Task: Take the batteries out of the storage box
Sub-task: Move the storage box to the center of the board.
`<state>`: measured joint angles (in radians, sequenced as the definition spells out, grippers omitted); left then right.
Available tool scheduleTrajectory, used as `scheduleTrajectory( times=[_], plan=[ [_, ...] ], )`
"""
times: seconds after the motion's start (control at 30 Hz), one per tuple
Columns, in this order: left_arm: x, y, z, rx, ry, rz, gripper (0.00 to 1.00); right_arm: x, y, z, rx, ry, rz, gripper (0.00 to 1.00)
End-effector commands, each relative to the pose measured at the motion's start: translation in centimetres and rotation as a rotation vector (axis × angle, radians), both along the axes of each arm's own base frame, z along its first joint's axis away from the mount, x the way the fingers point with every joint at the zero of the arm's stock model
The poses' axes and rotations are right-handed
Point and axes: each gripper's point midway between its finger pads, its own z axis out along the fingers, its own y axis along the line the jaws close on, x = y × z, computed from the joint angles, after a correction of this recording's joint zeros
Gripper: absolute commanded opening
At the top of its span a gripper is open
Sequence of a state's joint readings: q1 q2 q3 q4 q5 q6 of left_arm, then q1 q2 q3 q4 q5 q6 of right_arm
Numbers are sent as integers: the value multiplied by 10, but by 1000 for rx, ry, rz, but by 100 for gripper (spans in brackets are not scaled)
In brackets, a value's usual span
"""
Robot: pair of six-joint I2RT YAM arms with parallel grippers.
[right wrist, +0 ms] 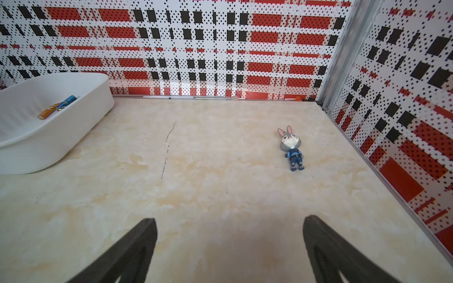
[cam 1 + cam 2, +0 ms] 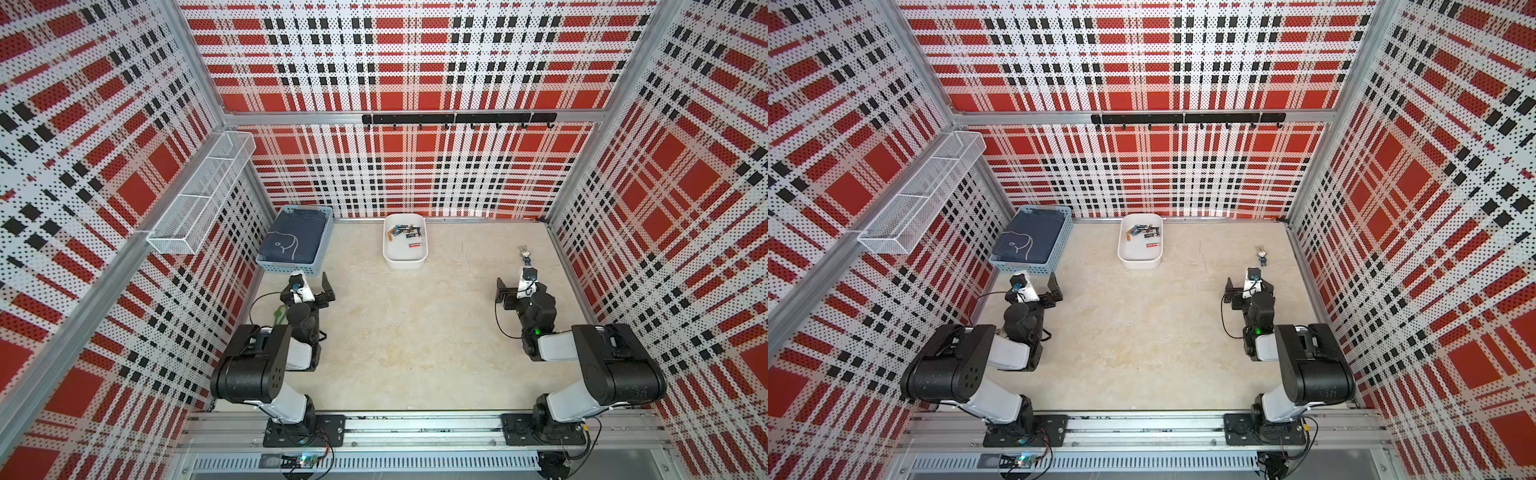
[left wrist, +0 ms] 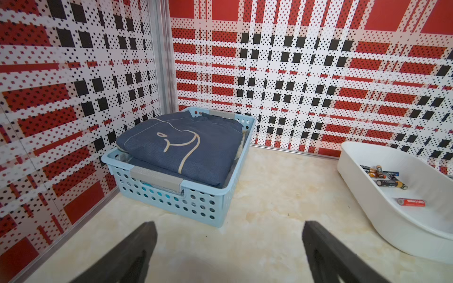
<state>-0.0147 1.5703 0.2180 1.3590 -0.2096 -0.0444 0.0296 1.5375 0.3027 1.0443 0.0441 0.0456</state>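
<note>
Here, one storage box [image 2: 404,262], roughly a dozen batteries [image 2: 406,232] inside, left claw [image 3: 229,223] released, right claw [image 1: 230,218] released

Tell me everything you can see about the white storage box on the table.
The storage box is a shallow white tray, smooth plastic by the look, rectangular with rounded corners and solid walls, no lid. It sits flat on the beige table near the back wall. Batteries lie loose in its far half, one red cell nearer the middle; the near end is bare. Nothing else touches it.
</note>
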Motion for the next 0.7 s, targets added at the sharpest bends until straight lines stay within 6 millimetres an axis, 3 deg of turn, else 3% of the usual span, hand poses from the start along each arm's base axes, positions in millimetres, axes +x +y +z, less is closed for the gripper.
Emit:
scheduleTrajectory(
  times=[0.0,0.53,0.67],
  plan=[
    [1,0,1,9,-1,0,99,4,-2,4,6,-10,-3,100],
    [1,0,2,7,-3,2,99,5,-5,5,11,-8,-18,100],
    [-3,-7,12,48,-5,47,88,24,-12,22,37,133,-70,92]
  ],
)
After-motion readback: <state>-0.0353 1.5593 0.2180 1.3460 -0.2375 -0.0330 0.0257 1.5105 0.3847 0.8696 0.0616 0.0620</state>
